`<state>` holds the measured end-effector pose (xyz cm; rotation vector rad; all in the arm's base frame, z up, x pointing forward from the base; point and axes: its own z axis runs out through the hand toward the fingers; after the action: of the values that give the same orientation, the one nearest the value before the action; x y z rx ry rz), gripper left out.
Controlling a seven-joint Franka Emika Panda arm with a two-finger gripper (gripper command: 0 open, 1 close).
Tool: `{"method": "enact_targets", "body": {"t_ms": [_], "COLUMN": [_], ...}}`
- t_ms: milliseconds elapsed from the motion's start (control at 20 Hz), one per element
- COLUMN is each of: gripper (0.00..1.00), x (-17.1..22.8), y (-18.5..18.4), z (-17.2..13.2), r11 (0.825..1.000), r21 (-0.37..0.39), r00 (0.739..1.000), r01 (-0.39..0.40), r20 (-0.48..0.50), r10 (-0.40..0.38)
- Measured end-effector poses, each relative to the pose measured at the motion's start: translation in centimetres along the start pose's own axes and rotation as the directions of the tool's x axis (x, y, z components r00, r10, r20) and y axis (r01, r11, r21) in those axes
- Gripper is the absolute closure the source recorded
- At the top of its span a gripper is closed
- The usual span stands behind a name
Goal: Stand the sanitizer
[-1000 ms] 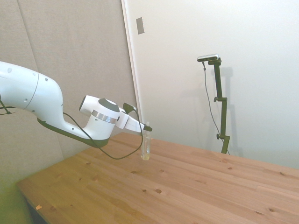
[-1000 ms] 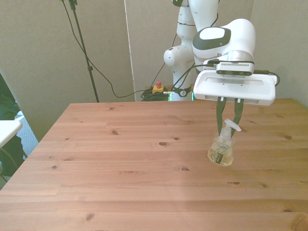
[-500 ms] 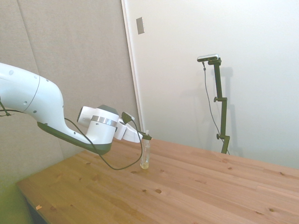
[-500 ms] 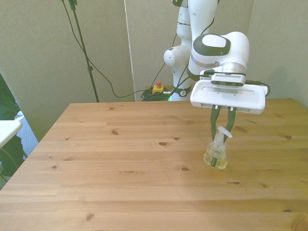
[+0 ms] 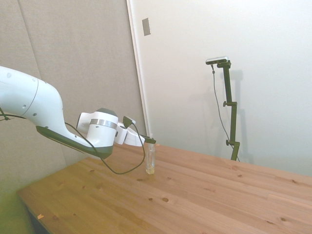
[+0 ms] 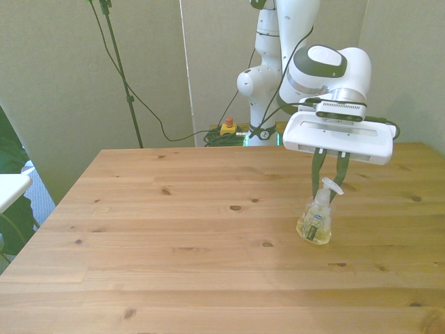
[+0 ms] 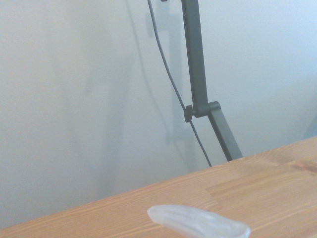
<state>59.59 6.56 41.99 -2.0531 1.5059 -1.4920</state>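
Observation:
The sanitizer is a small clear pump bottle with yellowish liquid. It hangs tilted with its base just above the wooden table, toward the front view's right. My gripper reaches in from behind at a shallow slant, and its two dark fingers are shut on the bottle's neck just under the white pump nozzle. In the side view the sanitizer hangs thin right below the gripper. In the wrist view only the translucent nozzle shows, blurred, above the table top.
A cable loops under the wrist just above the table. Behind the table's far edge lie cables and a red button box. A white object pokes in at the front view's left edge.
A second ago the sanitizer hung tilted above the table. It came down with the gripper and now still hangs tilted just above the wood; gripper and bottle have since shifted slightly toward the front view's right.

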Motion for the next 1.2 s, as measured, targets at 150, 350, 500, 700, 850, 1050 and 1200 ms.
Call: {"method": "enact_targets", "body": {"t_ms": [150, 350, 500, 700, 850, 1050, 1200], "gripper": [0.00, 0.00, 0.00, 0.00, 0.00, 0.00, 0.00], "x": [-0.4, -0.7, -1.2, -1.5, -1.5, -1.8, -1.3], "y": [0.4, 0.3, 0.4, 0.4, 1.0, 2.5, 2.9], "z": [0.0, -0.2, -0.3, -0.5, -0.9, -1.1, -1.0], "r11": [1.000, 1.000, 1.000, 1.000, 1.000, 0.998, 0.993], "r21": [-0.007, -0.005, -0.006, -0.008, -0.017, -0.066, -0.116], "r00": [1.000, 1.000, 1.000, 1.000, 1.000, 0.997, 0.987], "r01": [0.005, 0.008, 0.013, 0.015, 0.011, -0.018, -0.025], "r20": [0.006, 0.009, 0.014, 0.015, 0.023, 0.071, 0.153], "r10": [-0.005, -0.008, -0.012, -0.014, -0.011, 0.023, 0.042]}}
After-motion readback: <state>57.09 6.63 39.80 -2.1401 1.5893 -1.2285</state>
